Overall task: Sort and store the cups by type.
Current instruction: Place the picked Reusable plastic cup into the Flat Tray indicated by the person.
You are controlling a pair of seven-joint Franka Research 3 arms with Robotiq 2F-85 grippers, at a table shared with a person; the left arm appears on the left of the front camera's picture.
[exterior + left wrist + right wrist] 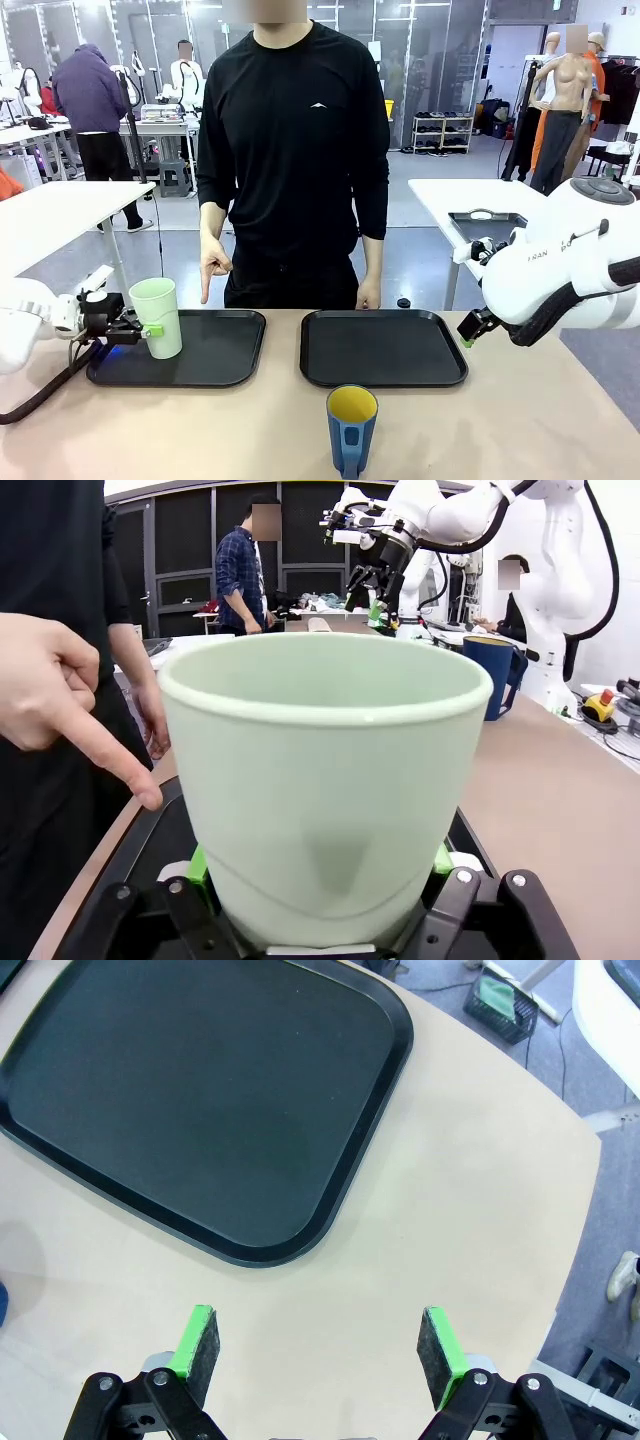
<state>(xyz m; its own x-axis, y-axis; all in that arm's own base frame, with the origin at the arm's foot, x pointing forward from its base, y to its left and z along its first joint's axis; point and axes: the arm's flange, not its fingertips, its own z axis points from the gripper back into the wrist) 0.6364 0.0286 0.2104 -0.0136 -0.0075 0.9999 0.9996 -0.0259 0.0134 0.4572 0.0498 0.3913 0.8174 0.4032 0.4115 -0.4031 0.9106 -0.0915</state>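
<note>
tumbler [157, 317] — left side of left tray [232, 362]

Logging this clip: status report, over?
Left hand shut on mint tumbler at left tray. Right hand open, empty, beside right tray. Blue mug on table. Person's finger points toward left tray.

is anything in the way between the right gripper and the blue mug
Nothing visible. The right gripper hangs open by the right tray's near corner, and the blue mug stands on bare table in front of that tray. The mint-green tumbler, held in the left gripper, is off at the other side.
</note>
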